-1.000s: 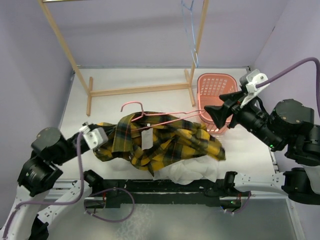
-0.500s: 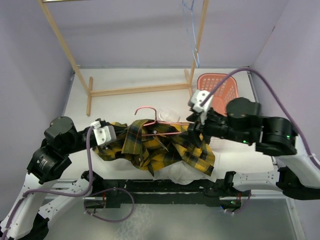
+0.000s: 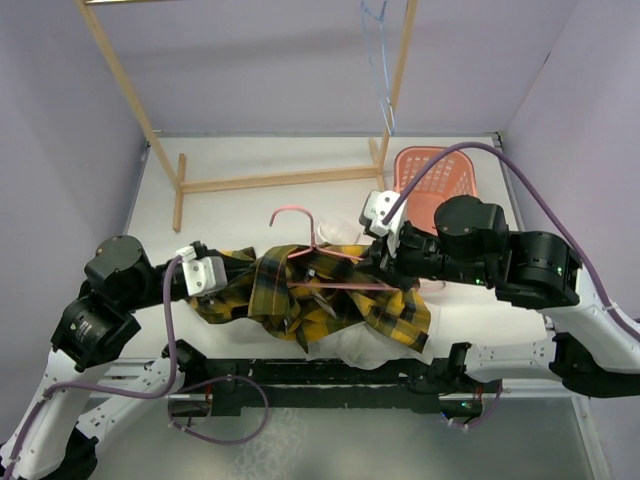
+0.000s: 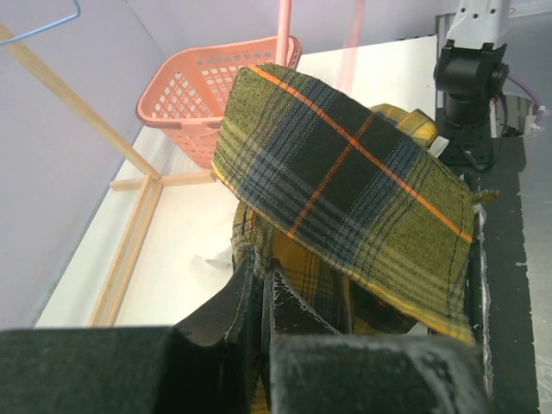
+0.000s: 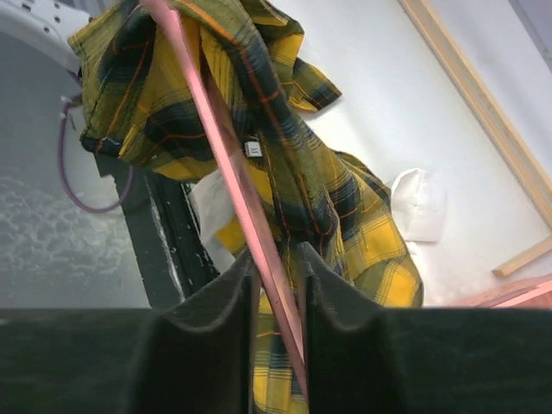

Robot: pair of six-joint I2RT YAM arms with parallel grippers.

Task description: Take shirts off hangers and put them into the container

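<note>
The yellow-and-black plaid shirt [image 3: 335,300] lies bunched at the near middle of the table, still on the pink hanger [image 3: 298,216]. My left gripper [image 3: 232,281] is shut on a fold of the plaid shirt [image 4: 345,172] at its left end. My right gripper [image 3: 372,268] has the pink hanger's wire [image 5: 226,155] crossing between its narrowed fingers, touching both, above the plaid cloth [image 5: 345,216]. The white shirt [image 3: 372,346] shows under the plaid one at the near edge. The salmon-pink container [image 3: 436,163] stands at the back right, partly behind my right arm.
A wooden rack [image 3: 270,180] stands along the back, with a light blue hanger [image 3: 381,70] hanging from its top right. The basket [image 4: 203,82] and the rack's foot [image 4: 129,250] appear in the left wrist view. Purple walls enclose the table.
My right arm swung from the basket down over the shirt, and its fingers have narrowed onto the pink hanger wire. The left arm has dragged the shirt's left end slightly rightward.
</note>
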